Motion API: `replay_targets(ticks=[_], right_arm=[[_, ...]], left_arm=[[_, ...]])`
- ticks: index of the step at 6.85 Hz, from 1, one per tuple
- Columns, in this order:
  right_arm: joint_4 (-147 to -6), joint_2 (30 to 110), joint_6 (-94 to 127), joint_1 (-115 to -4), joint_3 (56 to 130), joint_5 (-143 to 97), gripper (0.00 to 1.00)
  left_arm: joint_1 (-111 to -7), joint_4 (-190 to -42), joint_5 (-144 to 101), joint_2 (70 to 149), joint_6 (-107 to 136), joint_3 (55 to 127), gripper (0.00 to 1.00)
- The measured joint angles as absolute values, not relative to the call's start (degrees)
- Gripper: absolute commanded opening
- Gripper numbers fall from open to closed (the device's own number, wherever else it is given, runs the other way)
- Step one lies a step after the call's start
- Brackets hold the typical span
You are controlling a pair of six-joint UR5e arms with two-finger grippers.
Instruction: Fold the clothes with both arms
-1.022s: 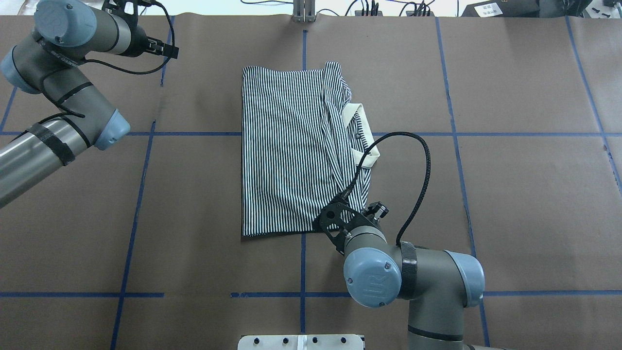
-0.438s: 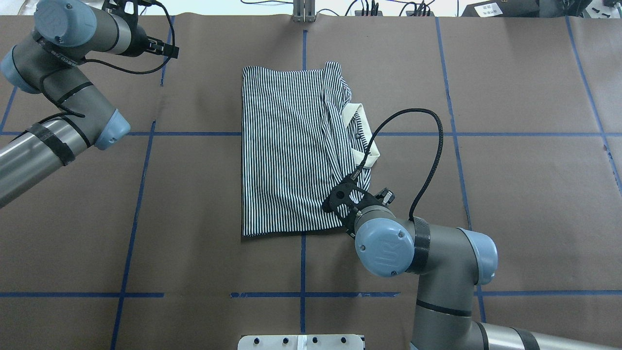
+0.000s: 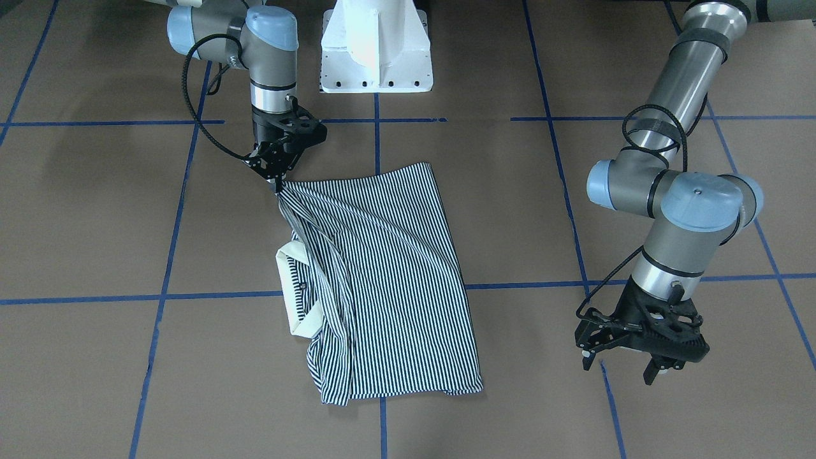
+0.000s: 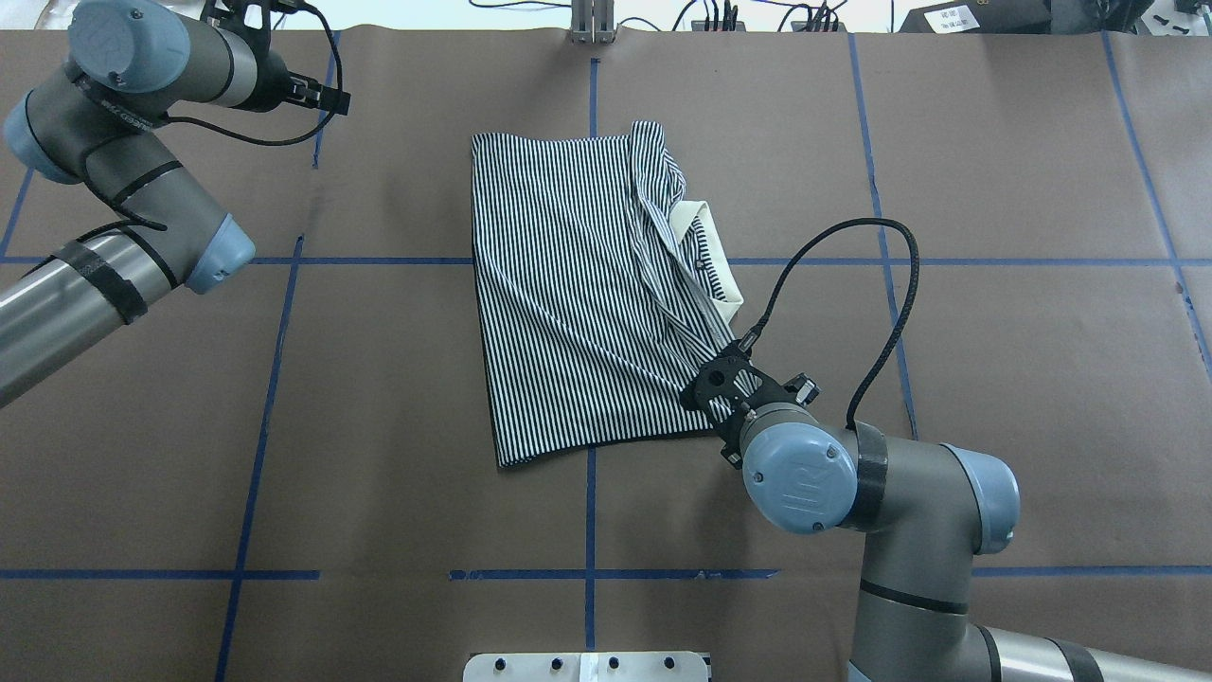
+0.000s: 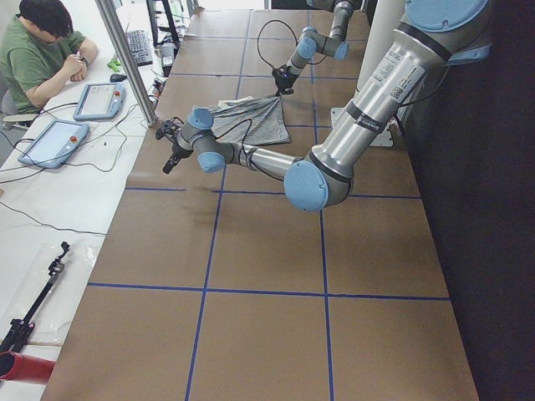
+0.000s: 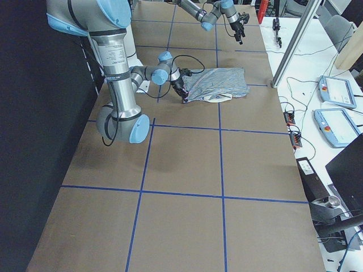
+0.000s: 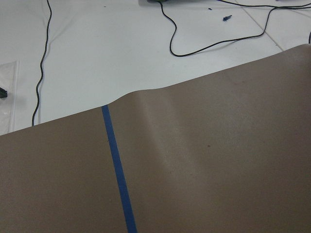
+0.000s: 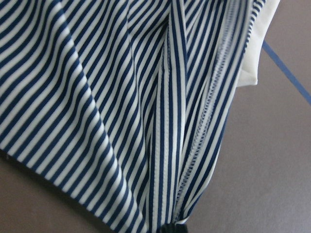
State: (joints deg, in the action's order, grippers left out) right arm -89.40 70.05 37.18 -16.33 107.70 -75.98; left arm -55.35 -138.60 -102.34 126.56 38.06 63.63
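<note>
The striped polo shirt (image 4: 568, 284) lies folded lengthwise in the middle of the brown table, its cream collar (image 4: 715, 265) on its right edge. It also shows in the front view (image 3: 395, 274). My right gripper (image 4: 717, 398) is shut on the shirt's near right corner and holds it just above the table; the front view (image 3: 278, 185) shows the fabric pulled taut from there. The right wrist view is filled with striped cloth (image 8: 97, 97). My left gripper (image 3: 618, 375) is open and empty, pointing down over bare table far to the shirt's left.
The white pedestal base (image 3: 376, 44) stands at the robot's side of the table. Blue tape lines (image 4: 589, 511) grid the brown paper. A metal post (image 4: 592, 19) and cables sit at the far edge. An operator (image 5: 42, 50) sits beyond it with tablets.
My right gripper has moved to the right and a little away from the robot with the shirt corner in it, dragging the near hem askew. The left arm has not moved.
</note>
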Motion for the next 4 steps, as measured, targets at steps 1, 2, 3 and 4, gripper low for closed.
replay_targets(ticks=[1,2,3,4], right_arm=[[-89.3,70.5,41.9,-15.2,107.9,-76.0,1.0],[-89.2,70.6,47.9,-14.3,107.9,-76.0,1.0],[-89.0,70.5,54.0,-13.7,108.4,-76.1,1.0],[-89.0,70.3,57.7,-13.9,110.0,-76.9,1.0]], left_arm=[[-55.3,-138.6,-102.4,126.6,38.1,63.6,1.0],[-55.3,-138.6,-102.4,126.6,38.1,63.6,1.0],[-55.3,-138.6,-102.4,126.5,38.1,63.6,1.0],[-55.3,-138.6,-102.4,126.5,38.1,63.7,1.0]])
